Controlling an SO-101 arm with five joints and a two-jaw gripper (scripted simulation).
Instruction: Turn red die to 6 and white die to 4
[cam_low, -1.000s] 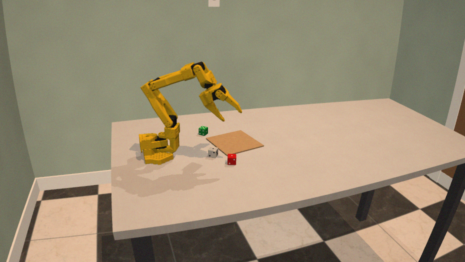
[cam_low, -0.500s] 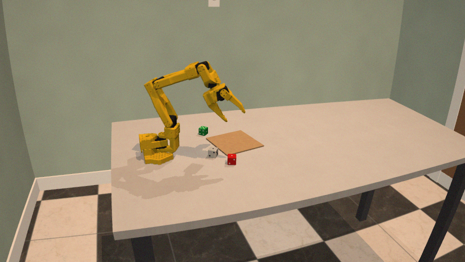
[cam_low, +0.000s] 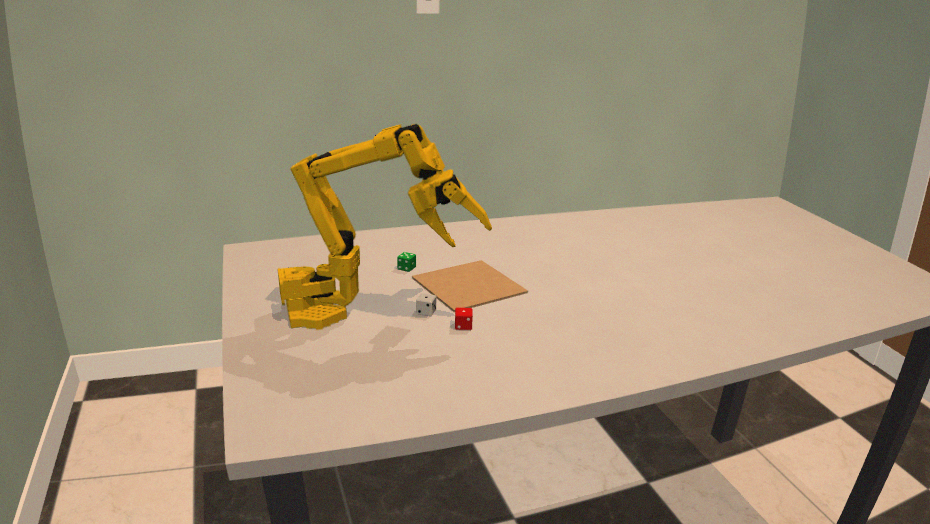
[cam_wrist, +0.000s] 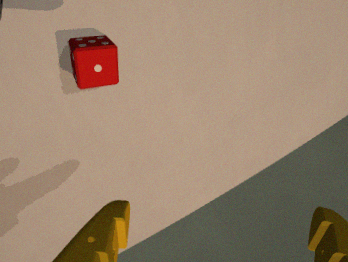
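The red die (cam_low: pixel 463 318) lies on the table just off the near corner of the brown mat (cam_low: pixel 469 284). In the wrist view the red die (cam_wrist: pixel 94 63) sits at upper left, one pip on the side facing the camera and several pips on a side face. The white die (cam_low: pixel 425 303) lies on the table beside the mat's near left edge. The green die (cam_low: pixel 406 261) lies behind the mat's left corner. My gripper (cam_low: pixel 469 233) hangs high above the mat's far left part, open and empty; its fingers frame the bottom of the wrist view (cam_wrist: pixel 219 249).
The arm's base (cam_low: pixel 315 296) stands at the table's left side. The table's near edge crosses the wrist view's lower right, wall beyond it.
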